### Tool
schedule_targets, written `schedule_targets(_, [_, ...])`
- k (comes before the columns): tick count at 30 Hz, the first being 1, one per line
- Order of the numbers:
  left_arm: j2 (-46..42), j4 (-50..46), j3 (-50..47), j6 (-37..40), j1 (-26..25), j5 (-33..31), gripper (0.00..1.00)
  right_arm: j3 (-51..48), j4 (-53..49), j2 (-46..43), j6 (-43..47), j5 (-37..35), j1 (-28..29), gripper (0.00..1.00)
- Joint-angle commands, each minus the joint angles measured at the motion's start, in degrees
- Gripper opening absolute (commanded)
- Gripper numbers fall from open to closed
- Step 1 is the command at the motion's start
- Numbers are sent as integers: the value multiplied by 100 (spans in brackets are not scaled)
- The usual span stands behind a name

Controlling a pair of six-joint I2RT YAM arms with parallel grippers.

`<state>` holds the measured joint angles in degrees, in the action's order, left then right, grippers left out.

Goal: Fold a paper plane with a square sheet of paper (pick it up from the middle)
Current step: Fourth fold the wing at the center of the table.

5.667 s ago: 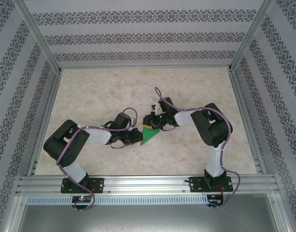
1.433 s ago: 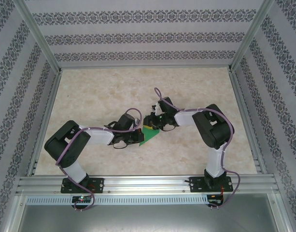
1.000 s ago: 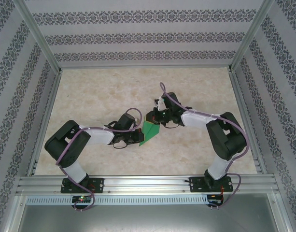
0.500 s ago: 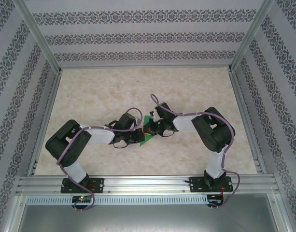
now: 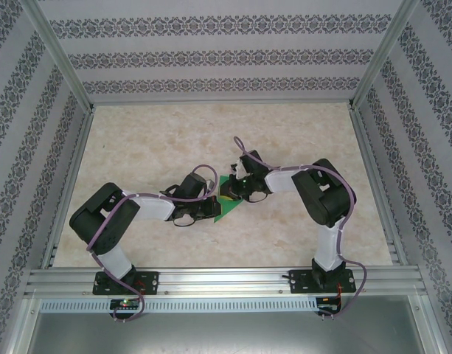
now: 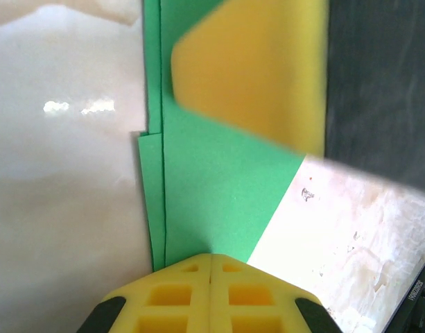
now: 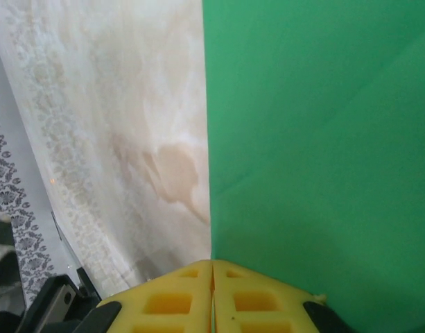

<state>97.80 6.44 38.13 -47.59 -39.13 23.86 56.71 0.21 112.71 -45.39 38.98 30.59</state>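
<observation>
Retreating right gripper [image 5: 236, 193], more green paper [image 5: 227, 211] uncovered, left gripper [image 5: 212, 207] closed

bright green paper [image 6: 219, 208] — yellow fingers [image 6: 172, 300] — beige marbled table [image 5: 174, 133]

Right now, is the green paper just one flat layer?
No, the green paper shows stacked, folded edges running along its side.

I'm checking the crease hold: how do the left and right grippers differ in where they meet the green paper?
The left gripper meets the green paper from its left side, the right gripper from its far right. The left gripper's tips rest beside stacked layer edges; the right gripper's tips sit on one straight edge. Both are shut, yellow-fingered, with tips at the paper.
</observation>
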Motion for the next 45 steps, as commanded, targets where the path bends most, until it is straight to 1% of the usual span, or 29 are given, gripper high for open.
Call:
schedule_targets(1, [538,-1482,-517,198,-50,-563,0,191,-105,263,267,-615,-370,10])
schedule_targets(7, [556,-1490,-474,198,-53,-566,0,406,-89,514,389,-407,-704,12])
schedule_targets(12, [565,-1504,-460,240,-57,-549,0,714,-327,668,565,-356,-916,12])
schedule_targets(18, [591,-1501,-479,233,-56,-531,0,1027,-801,801,778,-573,-1108,12])
schedule_targets(26, [582,-1505,-466,241,-52,-514,0,1426,-1095,987,939,-703,-1353,13])
schedule_targets(32, [573,-1516,-478,267,-55,-503,0,1883,-1504,1061,1143,-757,-1490,13])
schedule_targets(35, [561,-1530,-447,277,-58,-492,0,2052,-1700,941,1237,-742,-1528,14])
schedule_targets(39, [574,-1556,-403,290,-50,-466,0,2110,-1897,492,1299,-684,-1534,15])
schedule_targets(42, [547,-1569,-363,297,-57,-446,0,1918,-1874,19,1253,-580,-1513,16])
schedule_targets(45, [547,-1589,-339,302,-57,-427,0,1418,-1504,-464,1049,-421,-1307,16])
